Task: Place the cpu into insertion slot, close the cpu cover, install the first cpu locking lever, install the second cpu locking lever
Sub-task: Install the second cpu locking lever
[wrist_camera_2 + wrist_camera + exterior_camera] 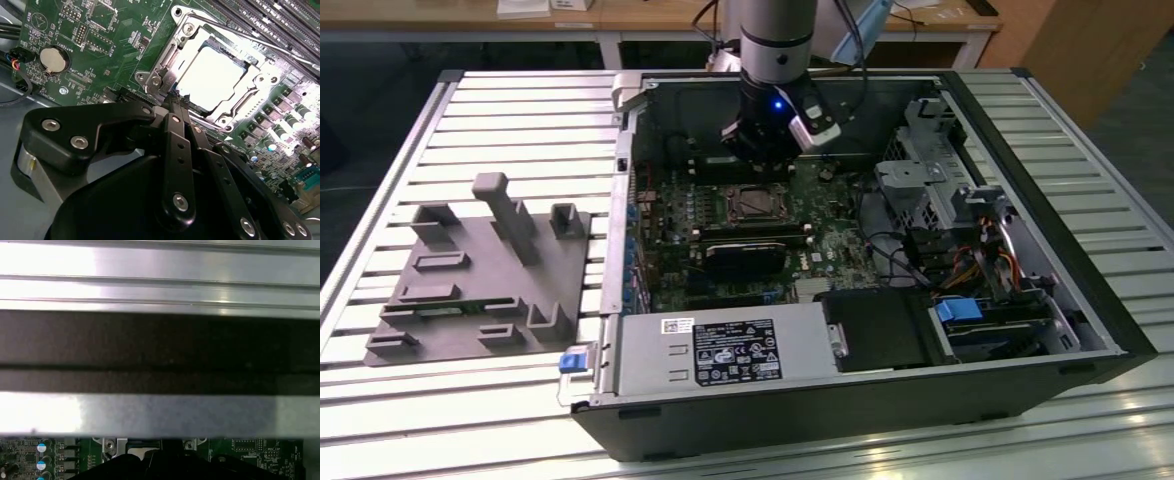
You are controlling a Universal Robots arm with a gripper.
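Observation:
The cpu [212, 75] lies in the insertion slot [165, 60], its pale silver face glaring under the light. The cpu cover [250, 87], a thin silver frame, lies flat around it with the chip showing through its window. My gripper [176, 102] has its black fingers [172, 145] pressed together, shut, with the tips at the socket's edge beside a small silver lever end [167, 80]. I cannot tell whether they pinch it. In the exterior view the gripper [761, 160] hangs inside the open computer case just behind the slot [754, 205].
The green motherboard [100, 45] carries a coin battery [53, 59] and long black memory slots [280, 25]. A black module [747, 258] sits in front of the socket. Drive cages and cables [947, 230] fill the exterior view's right. A grey fixture [480, 270] stands outside the case.

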